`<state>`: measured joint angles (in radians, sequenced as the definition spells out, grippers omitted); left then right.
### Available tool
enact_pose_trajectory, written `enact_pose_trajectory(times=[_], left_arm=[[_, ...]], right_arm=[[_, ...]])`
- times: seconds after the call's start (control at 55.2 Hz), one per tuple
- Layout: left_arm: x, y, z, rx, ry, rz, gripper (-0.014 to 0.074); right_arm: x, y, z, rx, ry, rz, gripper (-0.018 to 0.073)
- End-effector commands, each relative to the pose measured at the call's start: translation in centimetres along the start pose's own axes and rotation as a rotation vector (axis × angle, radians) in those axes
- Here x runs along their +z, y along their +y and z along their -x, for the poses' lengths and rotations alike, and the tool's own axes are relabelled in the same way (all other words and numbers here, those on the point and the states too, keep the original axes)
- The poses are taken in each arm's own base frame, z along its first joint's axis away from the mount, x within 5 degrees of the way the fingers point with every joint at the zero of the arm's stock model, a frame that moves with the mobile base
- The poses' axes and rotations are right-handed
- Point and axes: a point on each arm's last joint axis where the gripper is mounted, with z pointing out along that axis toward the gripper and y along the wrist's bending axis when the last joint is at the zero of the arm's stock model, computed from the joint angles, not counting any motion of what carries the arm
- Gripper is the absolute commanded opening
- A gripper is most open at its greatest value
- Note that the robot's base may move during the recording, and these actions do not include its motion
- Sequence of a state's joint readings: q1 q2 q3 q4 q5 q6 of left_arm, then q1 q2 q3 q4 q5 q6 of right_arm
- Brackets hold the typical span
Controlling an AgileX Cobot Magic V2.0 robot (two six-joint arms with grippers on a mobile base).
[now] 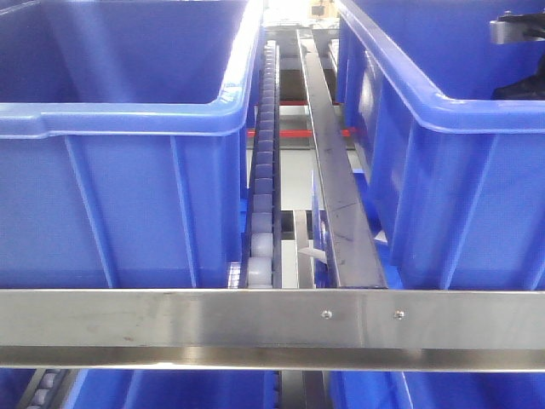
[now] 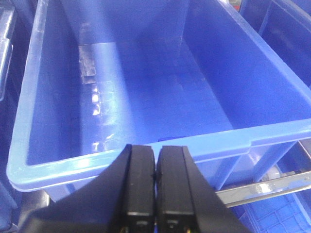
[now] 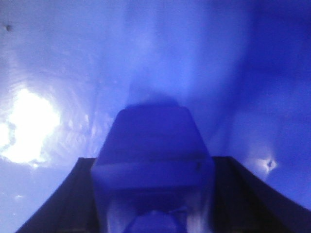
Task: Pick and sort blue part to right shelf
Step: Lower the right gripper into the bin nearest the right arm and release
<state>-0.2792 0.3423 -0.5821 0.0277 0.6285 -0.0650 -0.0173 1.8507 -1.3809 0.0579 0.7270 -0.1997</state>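
The right gripper (image 3: 153,194) is down inside the right blue bin (image 1: 451,170), and it clasps the blue part (image 3: 153,145) between its dark fingers (image 3: 63,199). The part fills the gap and juts forward toward the bin's glossy inner wall, which is all the right wrist view shows beyond it. In the front view only a sliver of that arm shows at the right edge, reaching down behind the near rim of the right bin, so the hold is judged from the wrist view alone. Carrying the part this deep, rather than letting go from above the rim, probably serves to set it down gently instead of dropping it. The left gripper (image 2: 155,194) hangs just above the near rim of the left blue bin (image 2: 29,165), its two black pads pressed together with nothing between them. It seems parked there to stay clear of the working arm. Between the two bins runs the roller track (image 1: 262,204), beside the right bin a steel rail (image 1: 336,187).
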Motion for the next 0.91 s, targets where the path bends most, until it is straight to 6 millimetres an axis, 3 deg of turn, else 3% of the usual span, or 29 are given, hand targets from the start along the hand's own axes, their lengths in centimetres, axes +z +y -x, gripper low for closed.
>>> enact_pose_trajectory(times=[0.0, 0.109, 0.29, 0.417, 0.562, 0.688, 0.888], left_arm=[[-0.4, -0.1, 1.4, -0.008, -0.088, -0.007, 0.0127], [-1.0, -0.1, 1.6, -0.009, -0.104, -0.007, 0.0127], [-3.6, 0.4, 0.8, 0.037, -0.157, 0.037, 0.0127], [-6.1, 1.2, -0.5, 0.027, -0.196, 0.109, 0.0127], [-8.6, 1.6, -1.9, 0.007, -0.269, 0.146, 0.0127], [-8.2, 1.7, -2.1, 0.006, -0.212, 0.156, 0.0126], [-8.2, 1.6, -1.8, 0.012, -0.257, 0.148, 0.0125]], right_arm=[[-3.7, -0.4, 1.5, -0.012, -0.123, -0.03, 0.0505], [-4.4, -0.4, 1.6, -0.012, -0.138, -0.032, 0.0631], [-7.4, -0.3, 1.7, -0.014, -0.205, -0.043, 0.0603], [-10.5, -0.1, 1.5, -0.017, -0.266, -0.053, 0.0492], [-14.7, 0.3, 0.5, -0.016, -0.32, -0.054, 0.0269], [-18.2, 0.9, -1.6, -0.015, -0.379, -0.055, 0.0054], [-21.2, 2.2, -7.8, 0.005, -0.494, -0.049, 0.0064]])
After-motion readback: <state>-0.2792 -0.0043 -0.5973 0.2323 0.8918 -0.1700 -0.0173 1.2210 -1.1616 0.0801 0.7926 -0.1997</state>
